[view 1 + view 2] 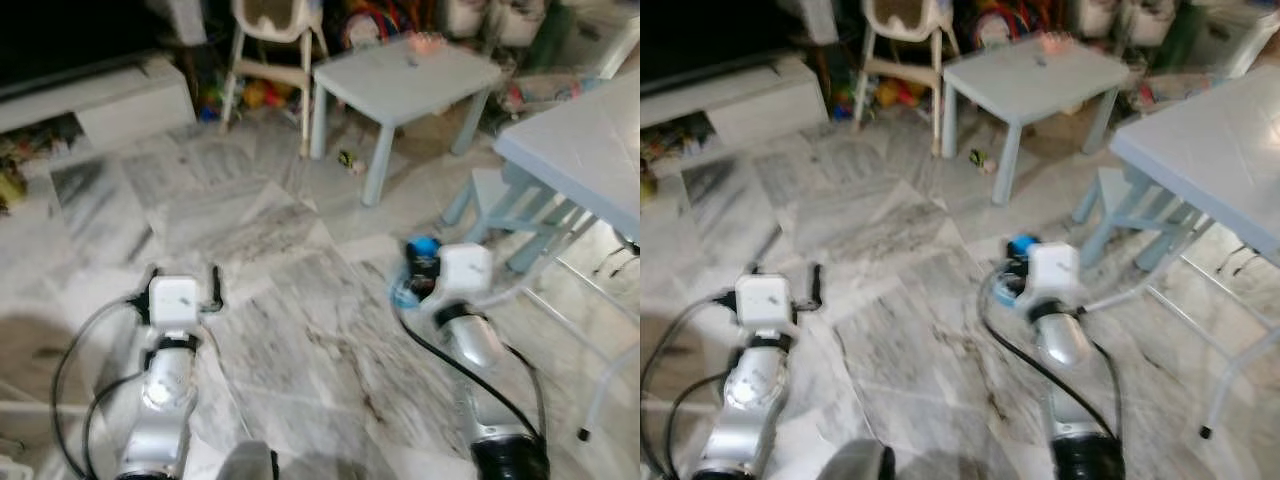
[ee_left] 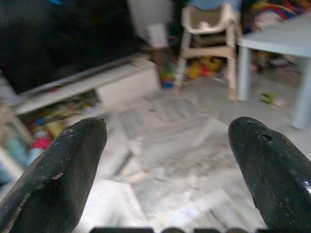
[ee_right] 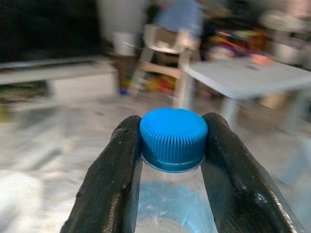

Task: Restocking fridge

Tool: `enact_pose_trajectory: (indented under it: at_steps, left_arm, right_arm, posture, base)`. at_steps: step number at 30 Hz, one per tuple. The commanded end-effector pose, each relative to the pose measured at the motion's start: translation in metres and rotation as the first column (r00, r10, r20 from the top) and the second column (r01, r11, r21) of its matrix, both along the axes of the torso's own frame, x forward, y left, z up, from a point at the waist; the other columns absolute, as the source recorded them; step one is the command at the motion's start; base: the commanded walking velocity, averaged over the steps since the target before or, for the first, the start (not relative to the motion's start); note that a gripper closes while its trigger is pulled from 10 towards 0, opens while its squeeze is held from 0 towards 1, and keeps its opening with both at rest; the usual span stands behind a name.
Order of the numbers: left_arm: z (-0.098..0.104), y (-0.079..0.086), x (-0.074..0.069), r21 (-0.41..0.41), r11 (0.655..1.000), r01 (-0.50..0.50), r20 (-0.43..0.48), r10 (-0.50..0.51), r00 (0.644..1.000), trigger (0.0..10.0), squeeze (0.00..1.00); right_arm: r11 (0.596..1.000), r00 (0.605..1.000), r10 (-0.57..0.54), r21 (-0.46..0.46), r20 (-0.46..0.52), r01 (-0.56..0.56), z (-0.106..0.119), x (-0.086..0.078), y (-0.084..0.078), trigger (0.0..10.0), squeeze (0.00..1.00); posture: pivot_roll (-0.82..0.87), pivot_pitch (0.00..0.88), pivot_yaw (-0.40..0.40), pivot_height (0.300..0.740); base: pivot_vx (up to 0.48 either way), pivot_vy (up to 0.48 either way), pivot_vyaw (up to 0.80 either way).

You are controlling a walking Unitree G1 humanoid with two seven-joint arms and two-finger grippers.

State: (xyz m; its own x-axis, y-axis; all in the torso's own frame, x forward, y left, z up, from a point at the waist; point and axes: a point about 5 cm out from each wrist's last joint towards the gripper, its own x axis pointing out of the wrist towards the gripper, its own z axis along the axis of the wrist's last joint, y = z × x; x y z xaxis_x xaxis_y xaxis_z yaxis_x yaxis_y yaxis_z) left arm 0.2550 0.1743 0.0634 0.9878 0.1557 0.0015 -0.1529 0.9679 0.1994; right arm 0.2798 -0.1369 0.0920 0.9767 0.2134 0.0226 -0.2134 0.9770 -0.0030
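My right gripper [image 1: 421,262] is shut on a clear plastic bottle with a blue cap [image 3: 173,134], held out in front of me above the marble floor; both black fingers [image 3: 109,179] press the bottle's neck just under the cap. The blue cap [image 1: 422,246] peeks out past the white wrist block. My left gripper [image 1: 181,278] is held low on the left, open, with nothing between its fingers [image 2: 58,170]. No fridge is in view.
A small pale blue table [image 1: 405,75] stands ahead, a larger pale table [image 1: 590,140] with a blue stool [image 1: 495,190] to the right. A high chair [image 1: 270,40] and toys sit at the back, a low white TV unit [image 1: 100,100] at the left.
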Motion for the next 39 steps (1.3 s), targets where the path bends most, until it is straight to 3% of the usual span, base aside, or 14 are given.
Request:
enact_pose_trajectory:
  at_steps: [1, 13, 18, 39]
  left_arm:
    - [-0.003, 0.0, 0.001, 0.01, 1.0, -0.001, -0.011, 0.001, 1.0, 10.0, 0.0]
    - [-0.008, 0.003, 0.0, 0.055, 0.998, -0.034, -0.017, 0.035, 0.999, 10.0, 0.0]
    - [-0.014, 0.002, -0.003, 0.007, 1.0, -0.028, -0.068, 0.028, 0.997, 10.0, 0.0]
    - [-0.017, -0.003, -0.005, 0.03, 0.999, -0.032, -0.064, 0.034, 0.997, 10.0, 0.0]
  right_arm:
    - [1.0, 0.999, -0.026, -0.011, 0.026, 0.026, 0.005, 0.005, -0.008, 10.0, 0.0]
    - [1.0, 1.0, -0.01, 0.001, 0.027, 0.01, 0.003, 0.006, -0.006, 10.0, 0.0]
    - [1.0, 0.999, 0.023, 0.004, 0.026, -0.023, 0.003, 0.009, -0.002, 10.0, 0.0]
    - [0.998, 0.998, 0.062, 0.021, 0.016, -0.062, -0.001, 0.008, 0.005, 10.0, 0.0]
  posture:
    - [0.07, 0.0, 0.0, 0.74]
    - [0.08, 0.0, 0.003, 0.74]
    - [0.1, 0.0, -0.005, 0.74]
    - [0.09, 0.0, -0.006, 0.74]
  base:
    - [0.0, 0.0, 0.79]
    - [0.0, 0.0, 0.79]
    - [0.0, 0.0, 0.79]
    - [0.0, 0.0, 0.79]
